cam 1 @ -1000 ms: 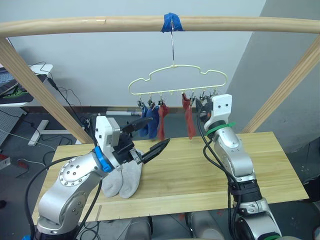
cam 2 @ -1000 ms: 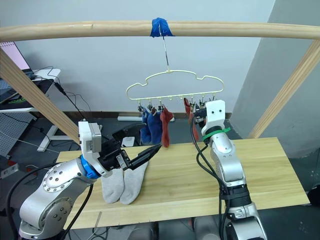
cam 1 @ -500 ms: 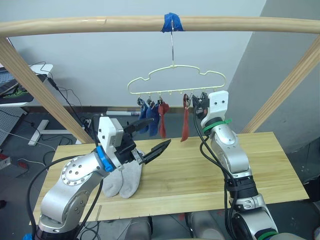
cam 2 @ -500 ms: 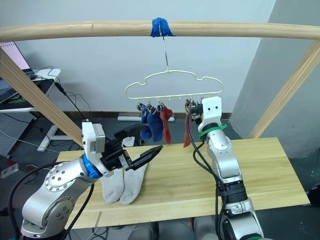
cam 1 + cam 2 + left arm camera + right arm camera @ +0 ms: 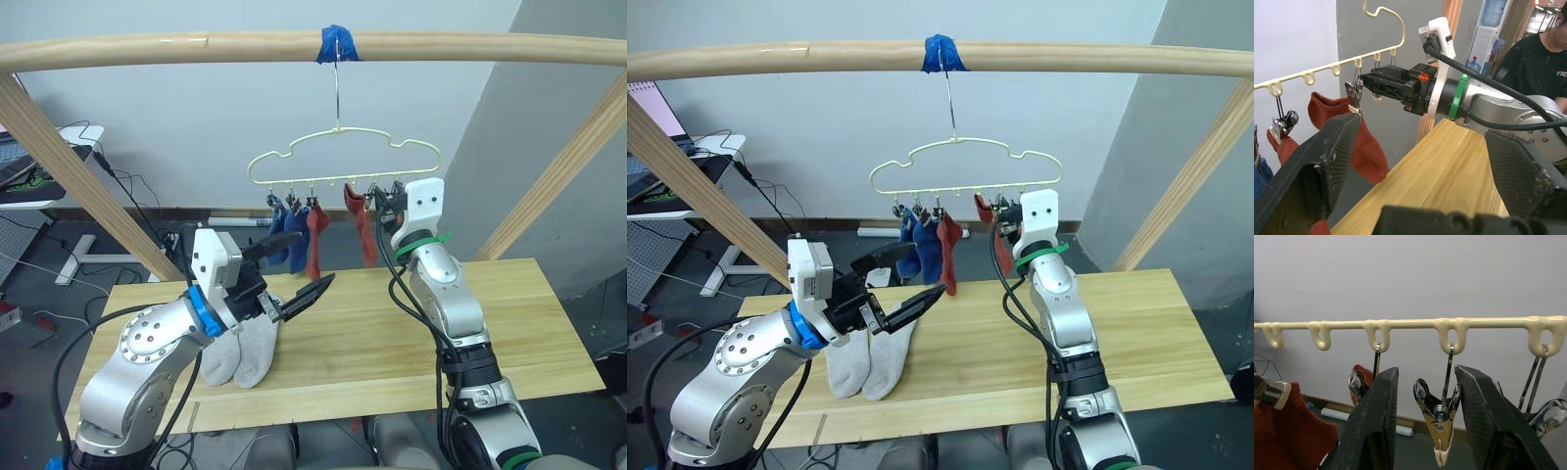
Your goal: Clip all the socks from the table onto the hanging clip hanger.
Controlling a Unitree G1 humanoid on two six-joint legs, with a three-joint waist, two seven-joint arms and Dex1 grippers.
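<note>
The left gripper (image 5: 294, 274) covers the cuffs of the two grey socks (image 5: 240, 354) near the table's (image 5: 549, 323) left edge. The blue socks (image 5: 287, 245) overlap — their number is unclear. A person (image 5: 1535, 63) is cut off at the picture's edge. The right gripper (image 5: 1422, 418) hides part of a red sock (image 5: 1288, 438) — its clip barely shows.

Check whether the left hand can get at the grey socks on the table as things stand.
Probably yes: the left hand hovers open well above the grey socks, which lie flat on the table with nothing between them.
</note>
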